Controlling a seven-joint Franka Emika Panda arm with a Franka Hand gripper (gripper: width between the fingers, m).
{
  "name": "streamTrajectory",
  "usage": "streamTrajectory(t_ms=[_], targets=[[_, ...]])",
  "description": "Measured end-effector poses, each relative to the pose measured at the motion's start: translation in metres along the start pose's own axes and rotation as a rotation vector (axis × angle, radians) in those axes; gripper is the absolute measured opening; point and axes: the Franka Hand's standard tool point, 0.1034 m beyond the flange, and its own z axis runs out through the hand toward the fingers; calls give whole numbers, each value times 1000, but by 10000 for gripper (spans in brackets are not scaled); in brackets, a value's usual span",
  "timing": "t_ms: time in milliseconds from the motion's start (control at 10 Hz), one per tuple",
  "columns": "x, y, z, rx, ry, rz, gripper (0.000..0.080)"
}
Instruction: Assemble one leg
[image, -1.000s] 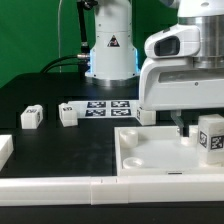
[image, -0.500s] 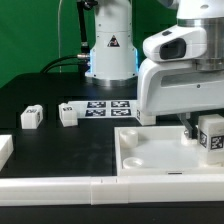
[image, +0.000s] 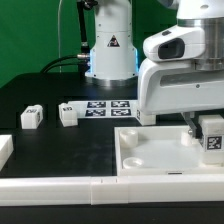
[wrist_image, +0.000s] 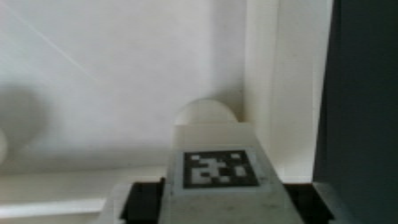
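- The end effector (wrist_image: 217, 192) is clamped on the leg (wrist_image: 217, 150). In the wrist view, a finger presses against each flank of the block just beneath its black-and-white tag.
- In the exterior view the leg (image: 212, 138) sits at the far right edge of the frame, middle height. It is upright, with its tag facing the camera, under the arm's bulky white housing.
- The leg stands over the front right corner of the large white panel (image: 150, 150), which fills the lower right of the exterior frame.
- The wrist view shows the leg's rounded end pointing at the panel (wrist_image: 89, 90), close beside the panel's raised rim. Past that rim is the dark surface (wrist_image: 365, 100).
- I cannot tell whether the leg touches the panel or hangs just above it.
- Two loose blocks (image: 31, 117) (image: 68, 114) rest on the surface (image: 60, 145) at the exterior view's left, middle height, near each other and well apart from the panel.
- The marker board (image: 110, 106) lies flat near the centre of the frame, just beside the right-hand loose block and in front of the robot base (image: 110, 45).
- A long bar (image: 60, 187) runs across the bottom of the exterior frame, in front of the panel.
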Motion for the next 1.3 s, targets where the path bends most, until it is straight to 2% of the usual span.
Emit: streamTrajectory(t_ms=[100, 600, 800, 1000, 1200, 1300], targets=[[0, -1, 0, 8, 4, 182, 289], [-1, -7, 2, 1, 10, 921, 290], [-2, -10, 2, 3, 12, 1135, 290], [-2, -11, 2, 13, 4, 1261, 290], [-2, -11, 2, 16, 2, 1253, 296], [-2, -11, 2, 16, 2, 1200, 500]])
